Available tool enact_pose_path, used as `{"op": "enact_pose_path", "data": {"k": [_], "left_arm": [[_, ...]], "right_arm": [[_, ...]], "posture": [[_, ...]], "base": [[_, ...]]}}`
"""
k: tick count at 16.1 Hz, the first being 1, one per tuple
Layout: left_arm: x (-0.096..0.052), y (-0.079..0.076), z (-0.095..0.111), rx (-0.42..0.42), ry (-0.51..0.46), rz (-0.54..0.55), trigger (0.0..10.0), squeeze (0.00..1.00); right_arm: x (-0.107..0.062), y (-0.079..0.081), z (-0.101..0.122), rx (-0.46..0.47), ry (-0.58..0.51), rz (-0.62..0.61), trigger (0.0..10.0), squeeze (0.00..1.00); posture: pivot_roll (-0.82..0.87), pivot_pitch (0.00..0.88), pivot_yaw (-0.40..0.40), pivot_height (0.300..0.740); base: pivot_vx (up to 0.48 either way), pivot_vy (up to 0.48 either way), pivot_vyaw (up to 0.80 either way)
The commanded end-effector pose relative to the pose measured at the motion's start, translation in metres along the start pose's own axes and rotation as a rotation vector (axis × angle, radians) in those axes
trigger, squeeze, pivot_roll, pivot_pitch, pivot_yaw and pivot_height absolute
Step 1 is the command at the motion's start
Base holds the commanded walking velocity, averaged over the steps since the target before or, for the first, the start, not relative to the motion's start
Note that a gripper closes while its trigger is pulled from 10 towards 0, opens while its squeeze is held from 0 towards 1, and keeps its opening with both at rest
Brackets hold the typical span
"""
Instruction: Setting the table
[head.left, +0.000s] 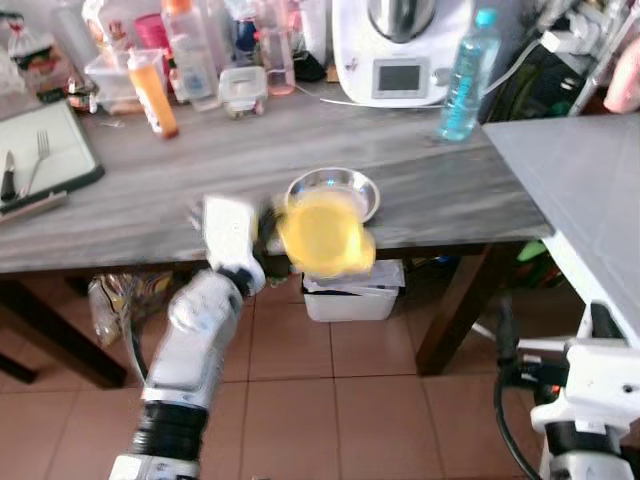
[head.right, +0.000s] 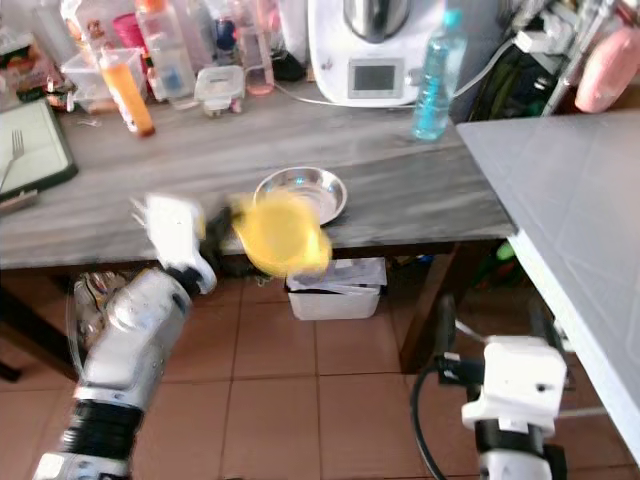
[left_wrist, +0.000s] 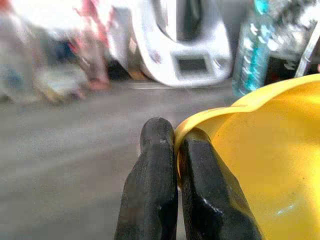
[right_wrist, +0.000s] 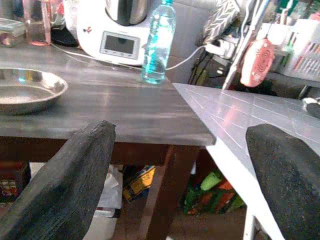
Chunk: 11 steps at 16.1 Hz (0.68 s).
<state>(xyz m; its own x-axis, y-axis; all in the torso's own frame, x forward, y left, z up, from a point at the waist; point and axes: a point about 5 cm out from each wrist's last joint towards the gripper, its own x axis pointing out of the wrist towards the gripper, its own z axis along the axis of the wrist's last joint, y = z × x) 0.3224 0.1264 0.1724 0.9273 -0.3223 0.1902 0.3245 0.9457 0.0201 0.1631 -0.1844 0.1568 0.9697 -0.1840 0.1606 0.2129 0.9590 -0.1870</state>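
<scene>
My left gripper (left_wrist: 176, 150) is shut on the rim of a yellow plastic bowl (head.left: 322, 235), which it holds in the air at the front edge of the grey wooden table (head.left: 200, 170). Both are blurred in the head views. Just behind the yellow bowl a round steel dish (head.left: 336, 187) lies on the table, also seen as the steel dish (right_wrist: 25, 90) from the right wrist. My right gripper (right_wrist: 182, 175) is open and is held above table height in front of the table's right end, holding nothing.
Bottles (head.left: 180, 50), a white kitchen machine (head.left: 400, 50) and a blue water bottle (head.left: 468, 75) crowd the table's back. A tray with a fork (head.left: 38, 155) lies at far left. A grey counter (head.left: 590, 190) stands to the right. A white bin (head.left: 350, 298) sits under the table.
</scene>
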Motion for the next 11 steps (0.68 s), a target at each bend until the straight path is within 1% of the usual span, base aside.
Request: {"op": "enact_pose_path", "data": {"k": [1,2,3,6,7,9,11], "left_arm": [[-0.009,0.011,-0.002,0.023,0.009,0.049,0.0,0.00],[-0.010,0.013,-0.001,0.021,0.007,0.064,0.0,0.00],[-0.008,0.015,0.002,0.027,-0.004,0.081,0.0,0.00],[0.000,0.014,0.008,0.025,-0.017,0.109,0.0,0.00],[0.002,0.014,0.008,0.030,-0.019,0.123,0.0,0.00],[0.006,0.013,0.007,0.004,-0.009,0.132,0.0,0.00],[0.010,0.009,0.007,0.000,-0.010,0.125,0.0,0.00]], "right_arm": [[-0.001,0.001,0.003,0.002,-0.001,0.010,10.0,0.00],[-0.002,0.001,0.002,0.002,-0.001,0.012,10.0,0.00],[0.000,0.003,0.002,0.005,-0.003,0.016,10.0,0.00],[0.004,0.007,0.004,0.014,-0.011,0.033,10.0,0.00],[0.004,0.007,0.004,0.016,-0.011,0.034,10.0,0.00],[0.005,0.008,0.004,0.018,-0.015,0.038,10.0,0.00],[0.006,0.011,0.005,0.021,-0.020,0.043,10.0,0.00]], "posture": [[0.02,0.114,0.019,0.740],[0.03,0.112,0.015,0.740],[0.03,0.112,0.015,0.740],[0.03,0.113,0.010,0.740],[0.03,0.113,0.010,0.740],[0.03,0.114,0.012,0.740],[0.03,0.117,0.016,0.740]], "base": [[0.000,0.000,0.00],[0.000,0.000,0.00],[0.000,0.000,0.00],[0.000,0.000,0.00],[0.266,0.000,0.00],[0.268,0.000,0.00],[0.304,0.000,0.00]]}}
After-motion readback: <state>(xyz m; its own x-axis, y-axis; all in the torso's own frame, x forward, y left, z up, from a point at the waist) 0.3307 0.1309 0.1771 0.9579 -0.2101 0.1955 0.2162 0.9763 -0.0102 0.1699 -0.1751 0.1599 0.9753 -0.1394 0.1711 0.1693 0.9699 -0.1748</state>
